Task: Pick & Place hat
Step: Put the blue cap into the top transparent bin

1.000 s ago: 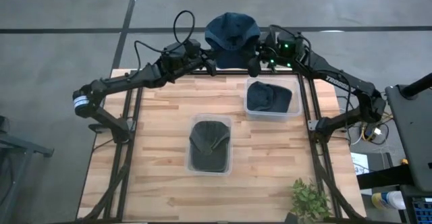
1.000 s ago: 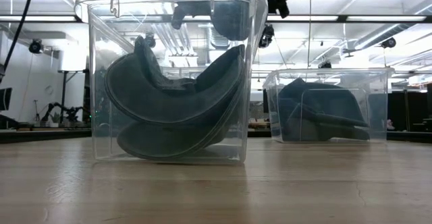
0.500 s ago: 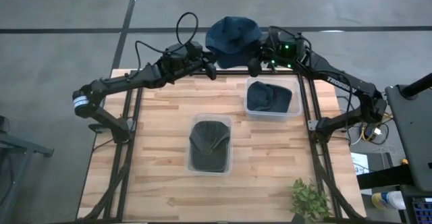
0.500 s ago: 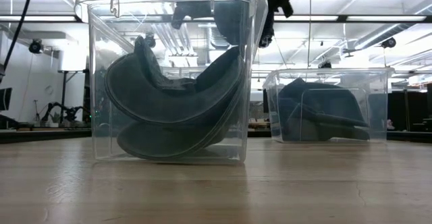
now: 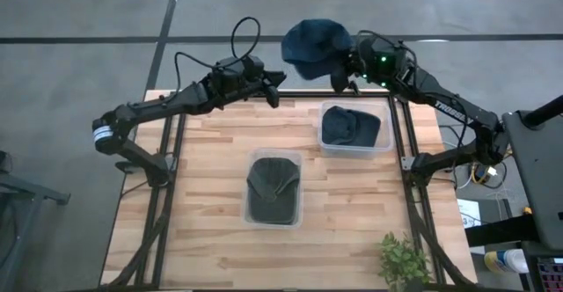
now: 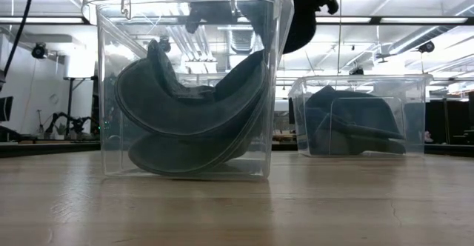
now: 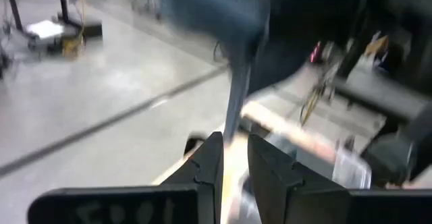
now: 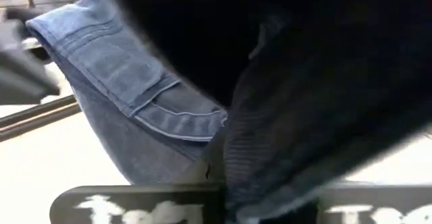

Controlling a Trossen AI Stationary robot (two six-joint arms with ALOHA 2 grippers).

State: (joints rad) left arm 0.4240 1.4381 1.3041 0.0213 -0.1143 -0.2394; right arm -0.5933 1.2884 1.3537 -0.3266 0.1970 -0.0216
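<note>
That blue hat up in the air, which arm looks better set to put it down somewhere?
The right. Its gripper holds the blue hat beyond the table's far edge, near the far bin. The left gripper hangs beside it, holding nothing.

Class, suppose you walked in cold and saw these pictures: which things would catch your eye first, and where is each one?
First, the blue denim hat held aloft beyond the table's far edge by the right pincer, which is shut on it. Next, two clear bins each holding a dark hat: the centre bin mid-table and the far bin near the right arm. The left pincer hangs nearby over the far edge, empty.
</note>
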